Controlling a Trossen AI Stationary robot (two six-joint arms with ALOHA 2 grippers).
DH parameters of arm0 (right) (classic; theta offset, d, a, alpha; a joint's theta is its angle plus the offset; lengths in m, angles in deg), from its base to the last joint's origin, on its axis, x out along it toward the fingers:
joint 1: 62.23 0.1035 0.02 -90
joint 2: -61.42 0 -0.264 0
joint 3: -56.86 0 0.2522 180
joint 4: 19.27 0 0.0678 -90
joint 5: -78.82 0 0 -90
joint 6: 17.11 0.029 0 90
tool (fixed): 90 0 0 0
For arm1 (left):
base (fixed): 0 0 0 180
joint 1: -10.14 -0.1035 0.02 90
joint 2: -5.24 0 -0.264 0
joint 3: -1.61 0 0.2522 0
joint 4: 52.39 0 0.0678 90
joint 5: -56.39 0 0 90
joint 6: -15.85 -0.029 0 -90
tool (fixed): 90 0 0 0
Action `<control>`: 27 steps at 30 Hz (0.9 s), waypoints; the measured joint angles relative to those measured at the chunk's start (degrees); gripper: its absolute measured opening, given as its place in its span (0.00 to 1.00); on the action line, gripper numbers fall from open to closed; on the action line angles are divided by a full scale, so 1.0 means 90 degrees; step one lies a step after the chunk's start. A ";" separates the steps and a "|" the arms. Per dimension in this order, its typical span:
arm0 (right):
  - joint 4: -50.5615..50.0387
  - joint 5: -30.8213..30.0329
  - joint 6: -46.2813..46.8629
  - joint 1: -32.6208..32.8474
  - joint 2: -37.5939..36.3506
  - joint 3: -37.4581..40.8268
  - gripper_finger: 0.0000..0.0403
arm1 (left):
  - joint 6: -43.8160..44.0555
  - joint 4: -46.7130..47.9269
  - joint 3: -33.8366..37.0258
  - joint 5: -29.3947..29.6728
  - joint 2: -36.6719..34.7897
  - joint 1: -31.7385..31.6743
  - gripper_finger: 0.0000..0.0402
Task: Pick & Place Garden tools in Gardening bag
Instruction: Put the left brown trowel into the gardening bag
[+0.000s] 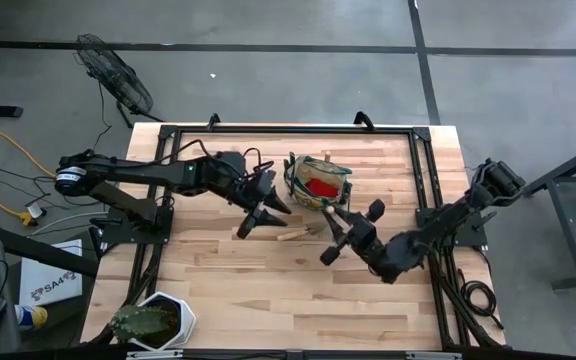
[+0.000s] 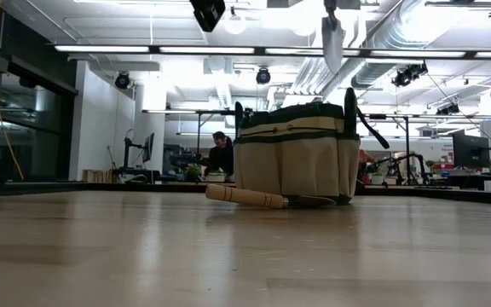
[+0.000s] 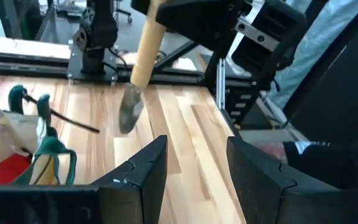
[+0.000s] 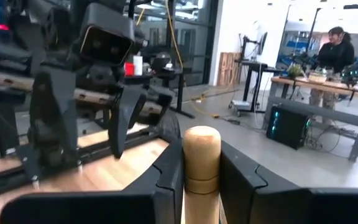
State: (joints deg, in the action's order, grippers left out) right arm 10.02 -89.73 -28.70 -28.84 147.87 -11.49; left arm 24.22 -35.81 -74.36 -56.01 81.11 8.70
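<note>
Khaki bag point(image 1: 318, 180) with dark green trim, upright at mid-tabletop, mouth open, red lump point(image 1: 320, 187) inside. Wooden-handled rake point(image 1: 303, 234) flat on the wood just beside the bag, prongs toward it. Wooden-handled trowel point(image 3: 137, 74) lifted off the tabletop, clamped at the handle end in the right claw point(image 1: 338, 237), tilted, grey blade pointing down.
</note>
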 joint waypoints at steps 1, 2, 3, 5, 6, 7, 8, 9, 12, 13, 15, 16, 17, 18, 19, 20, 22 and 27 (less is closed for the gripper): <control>-0.0258 -0.0072 0.0262 0.0051 0.0011 0.0000 0.15 | -0.0059 0.0075 0.0000 0.0001 0.0000 0.0000 0.40; -0.0515 -0.0161 0.0518 0.0100 0.0018 0.0000 0.15 | -0.0109 0.0142 0.0000 0.0001 -0.0004 -0.0001 0.40; -0.0811 -0.0228 0.0793 0.0161 0.0026 0.0000 0.15 | -0.0144 0.0179 0.0000 0.0001 -0.0017 -0.0002 0.40; -0.1449 -0.0226 0.1433 0.0243 0.0027 0.0000 0.15 | -0.0229 0.0222 0.0000 0.0001 -0.0050 -0.0002 0.40; -0.1756 -0.0226 0.1839 0.0269 0.0027 0.0000 0.15 | -0.0249 0.0212 0.0000 -0.0004 -0.0053 -0.0002 0.40; -0.2067 -0.0215 0.2231 0.0296 0.0027 0.0000 0.15 | -0.0281 0.0230 0.0000 -0.0028 -0.0053 -0.0002 0.40; -0.2394 -0.0153 0.2594 0.0315 0.0027 0.0000 0.15 | -0.0302 0.0260 0.0002 -0.0096 -0.0066 -0.0002 0.40; -0.2687 -0.0059 0.2953 0.0331 0.0035 0.0000 0.15 | -0.0353 0.0277 0.0002 -0.0142 -0.0080 -0.0001 0.40; -0.3109 0.0010 0.3666 0.0337 0.0262 0.0000 0.15 | -0.0472 0.0283 0.0000 -0.0176 -0.0122 0.0000 0.40; -0.3095 0.0049 0.3721 0.0333 0.0390 0.0000 0.15 | -0.0474 0.0357 0.0001 -0.0173 -0.0146 0.0000 0.40; -0.2989 0.0066 0.3800 0.0304 0.0627 0.0000 0.15 | -0.0477 0.0420 0.0002 -0.0174 -0.0170 0.0000 0.40; -0.2921 0.0056 0.3823 0.0276 0.0759 0.0000 0.15 | -0.0492 0.0422 0.0002 -0.0177 -0.0175 0.0000 0.40; -0.2799 0.0035 0.3827 0.0242 0.0888 0.0000 0.15 | -0.0507 0.0465 0.0002 -0.0185 -0.0181 0.0013 0.40; -0.2649 0.0020 0.3825 0.0201 0.1020 0.0000 0.15 | -0.0526 0.0538 0.0002 -0.0182 -0.0206 0.0049 0.40; -0.2521 -0.0007 0.3822 0.0171 0.1141 0.0000 0.15 | -0.0564 0.0617 0.0009 -0.0168 -0.0236 0.0088 0.40; -0.2397 -0.0077 0.3793 0.0145 0.1243 0.0000 0.15 | -0.0579 0.0612 0.0010 -0.0153 -0.0254 0.0134 0.40; -0.2133 -0.0189 0.3683 0.0077 0.1405 0.0000 0.15 | -0.0594 0.0705 0.0000 -0.0092 -0.0316 0.0236 0.40; -0.1642 -0.0802 0.3254 0.0029 0.1583 0.0000 0.15 | -0.0761 0.1043 0.0007 0.0271 -0.0569 0.0560 0.40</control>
State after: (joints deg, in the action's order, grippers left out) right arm -4.76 -96.95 0.59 -28.59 162.12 -11.49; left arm 17.37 -26.42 -74.30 -53.58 75.99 13.74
